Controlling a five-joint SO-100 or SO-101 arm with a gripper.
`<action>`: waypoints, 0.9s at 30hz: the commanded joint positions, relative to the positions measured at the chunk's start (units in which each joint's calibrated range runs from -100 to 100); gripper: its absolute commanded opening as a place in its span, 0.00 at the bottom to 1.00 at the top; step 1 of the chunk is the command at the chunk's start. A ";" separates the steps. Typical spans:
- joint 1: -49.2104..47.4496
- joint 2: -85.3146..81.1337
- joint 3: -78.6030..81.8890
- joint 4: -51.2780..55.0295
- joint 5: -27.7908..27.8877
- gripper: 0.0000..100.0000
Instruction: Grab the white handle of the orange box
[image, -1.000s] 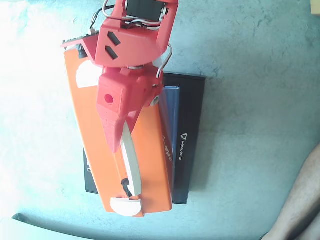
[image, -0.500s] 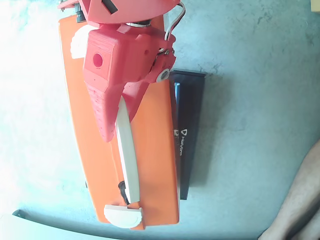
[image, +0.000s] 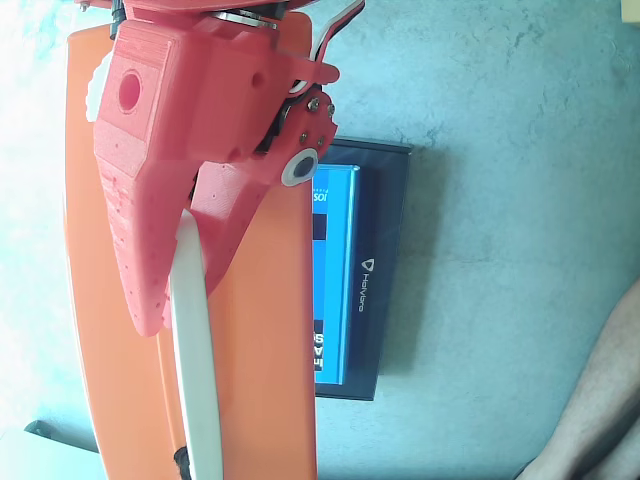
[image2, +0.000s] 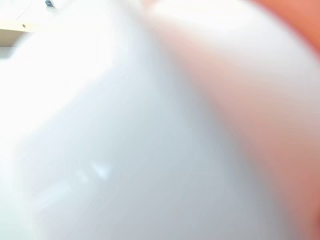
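Observation:
The orange box (image: 265, 350) stands along the left of the fixed view, running top to bottom. Its white handle (image: 200, 400) runs down the box's middle. My red gripper (image: 183, 305) reaches down from the top, with one finger on each side of the handle and both touching it. It looks shut on the handle. The wrist view is a close blur: the white handle (image2: 125, 150) fills most of it, with the orange box (image2: 300, 90) at the right edge.
A blue box (image: 335, 280) lies on a black flat case (image: 385, 270) just right of the orange box. A person's bare arm (image: 600, 400) enters at the lower right. The tabletop (image: 500, 150) is pale teal-grey.

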 joint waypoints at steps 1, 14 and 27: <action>0.42 0.91 22.06 10.23 0.27 0.01; 0.03 0.74 22.06 13.78 0.22 0.01; 0.19 0.74 22.06 13.69 0.27 0.01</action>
